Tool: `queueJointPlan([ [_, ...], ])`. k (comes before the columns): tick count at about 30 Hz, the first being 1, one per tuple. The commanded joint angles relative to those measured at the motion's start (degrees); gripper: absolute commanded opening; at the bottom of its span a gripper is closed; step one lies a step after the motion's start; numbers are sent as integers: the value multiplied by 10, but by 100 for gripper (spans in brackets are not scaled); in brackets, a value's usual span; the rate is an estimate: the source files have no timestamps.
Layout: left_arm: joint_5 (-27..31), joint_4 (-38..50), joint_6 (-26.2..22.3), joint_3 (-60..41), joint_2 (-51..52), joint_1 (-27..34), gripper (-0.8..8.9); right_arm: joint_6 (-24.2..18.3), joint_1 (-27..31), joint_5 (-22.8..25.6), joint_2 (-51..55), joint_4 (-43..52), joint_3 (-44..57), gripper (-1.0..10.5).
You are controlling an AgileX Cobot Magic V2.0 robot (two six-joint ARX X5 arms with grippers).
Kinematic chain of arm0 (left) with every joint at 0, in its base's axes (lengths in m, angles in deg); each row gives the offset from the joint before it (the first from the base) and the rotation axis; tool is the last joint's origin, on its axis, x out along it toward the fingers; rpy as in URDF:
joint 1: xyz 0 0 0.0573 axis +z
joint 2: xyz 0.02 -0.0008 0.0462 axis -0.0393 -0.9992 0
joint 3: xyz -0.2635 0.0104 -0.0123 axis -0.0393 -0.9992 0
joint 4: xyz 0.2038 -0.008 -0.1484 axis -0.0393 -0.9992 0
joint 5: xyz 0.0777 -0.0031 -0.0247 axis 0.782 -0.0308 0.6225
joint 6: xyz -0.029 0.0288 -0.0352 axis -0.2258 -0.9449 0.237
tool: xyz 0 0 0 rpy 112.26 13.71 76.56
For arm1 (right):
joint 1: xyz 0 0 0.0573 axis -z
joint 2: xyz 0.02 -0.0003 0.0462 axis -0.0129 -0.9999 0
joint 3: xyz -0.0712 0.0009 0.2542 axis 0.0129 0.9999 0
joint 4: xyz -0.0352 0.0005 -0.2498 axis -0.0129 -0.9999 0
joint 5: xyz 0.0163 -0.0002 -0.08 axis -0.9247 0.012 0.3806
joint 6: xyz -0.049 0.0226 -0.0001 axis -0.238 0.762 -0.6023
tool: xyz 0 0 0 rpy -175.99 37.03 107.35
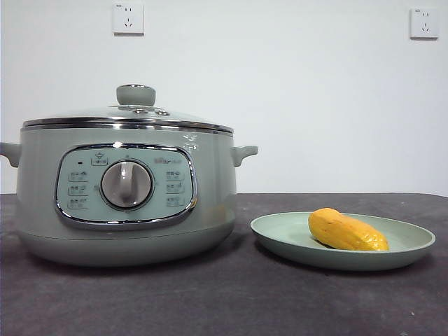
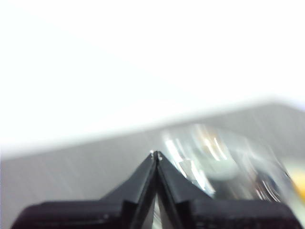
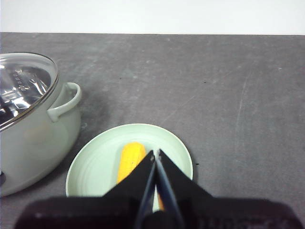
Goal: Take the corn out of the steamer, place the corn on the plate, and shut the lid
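1. Front view first: the corn (image 1: 346, 231) lies on its side on the plate (image 1: 420, 246), tapered end toward the side away from the steamer (image 1: 42, 203), long axis running roughly across that picture.
2. Beside the plate and apart from it stands the steamer, with the lid (image 1: 126, 117) seated on its chrome rim, knob up. Judging from this, all three parts of the job look finished; I see nothing left to move.
3. My right gripper (image 3: 156, 153) is held back on the near side of the plate with its jaws pressed together, holding nothing. The corn sits beyond and below the tips, its long axis pointing nearly the same way as my fingers.
4. My left gripper (image 2: 156, 153) is likewise closed and empty, held back from the steamer; that picture is blurred, so I cannot say how high it hangs.
5. If the corn needed any nudge, my right arm is plainly the nearer one. I would have to open the jaws so they straddle the cob across its width.
6. Around everything is the dark grey table (image 1: 210, 301), with a white wall behind.
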Motion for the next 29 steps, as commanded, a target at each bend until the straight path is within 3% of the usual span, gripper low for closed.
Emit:
queueJointPlan([
  [1,-1,48,-28,-85,58,49,-2,3,0,2,1,2,3,1],
  [7,-43,77,-26,-203,65,99,-2,4,0,1,1,1,3,1],
  [13,-44,75,-25,-270,66,106,-2,3,0,2,1,0,3,1],
  [29,-43,74,-12,-302,65,105,-2,4,0,2,1,0,3,1],
])
